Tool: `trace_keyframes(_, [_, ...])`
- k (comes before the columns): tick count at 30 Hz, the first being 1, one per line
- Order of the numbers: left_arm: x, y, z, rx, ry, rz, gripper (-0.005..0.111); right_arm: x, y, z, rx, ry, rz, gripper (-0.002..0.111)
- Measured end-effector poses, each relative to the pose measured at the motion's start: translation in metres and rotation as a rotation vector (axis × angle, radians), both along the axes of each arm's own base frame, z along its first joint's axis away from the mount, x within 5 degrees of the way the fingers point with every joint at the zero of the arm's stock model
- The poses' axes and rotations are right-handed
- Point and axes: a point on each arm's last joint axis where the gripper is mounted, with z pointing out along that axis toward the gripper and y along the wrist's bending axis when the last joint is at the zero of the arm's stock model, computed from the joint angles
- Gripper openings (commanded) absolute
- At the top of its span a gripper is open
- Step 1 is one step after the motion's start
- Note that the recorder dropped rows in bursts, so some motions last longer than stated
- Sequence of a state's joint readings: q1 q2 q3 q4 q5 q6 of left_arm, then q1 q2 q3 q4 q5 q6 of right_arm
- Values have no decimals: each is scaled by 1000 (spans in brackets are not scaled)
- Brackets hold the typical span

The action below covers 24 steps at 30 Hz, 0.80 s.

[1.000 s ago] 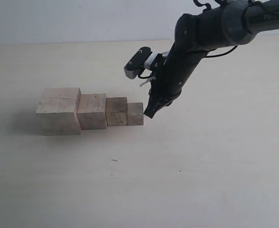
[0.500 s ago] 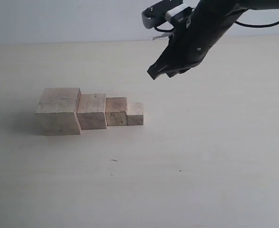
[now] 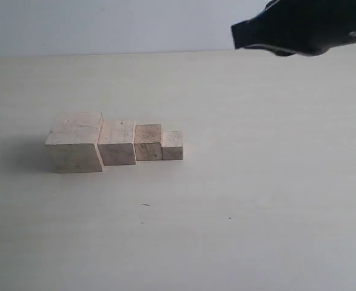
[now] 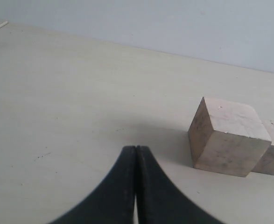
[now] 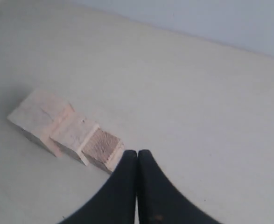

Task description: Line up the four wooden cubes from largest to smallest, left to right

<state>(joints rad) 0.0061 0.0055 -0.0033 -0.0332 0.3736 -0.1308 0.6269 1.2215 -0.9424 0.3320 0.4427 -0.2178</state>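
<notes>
Four pale tan wooden cubes (image 3: 117, 143) sitting touching in row on beige worktop (image 3: 256, 194), largest cube (image 3: 74, 142) leftmost, smallest cube (image 3: 172, 145) rightmost — ordering appearing done. Right claw (image 3: 239, 35) clenched empty, hovering high; left claw (image 4: 136, 149) clenched empty too. Next — probably just parking arms clear.

There are four wooden cubes (image 3: 117, 142), one table (image 3: 256, 200), and two hands: left hand (image 4: 136, 149), right hand (image 5: 137, 152).
</notes>
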Motion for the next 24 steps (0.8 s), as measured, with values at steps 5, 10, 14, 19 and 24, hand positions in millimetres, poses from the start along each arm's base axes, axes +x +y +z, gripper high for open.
trace_keyframes(5, [0,0,0,0,0,0,0,-31,-23,43,114,-142,-4,0])
trace_keyframes(10, [0,0,0,0,0,0,0,-61,-44,73,200,-260,-4,0])
trace_keyframes(14, [0,0,0,0,0,0,0,-83,-60,90,257,-337,-4,0])
trace_keyframes(19, [0,0,0,0,0,0,0,-105,-76,103,302,-415,-4,0])
trace_keyframes(24, [0,0,0,0,0,0,0,-116,-88,104,270,-429,-22,0])
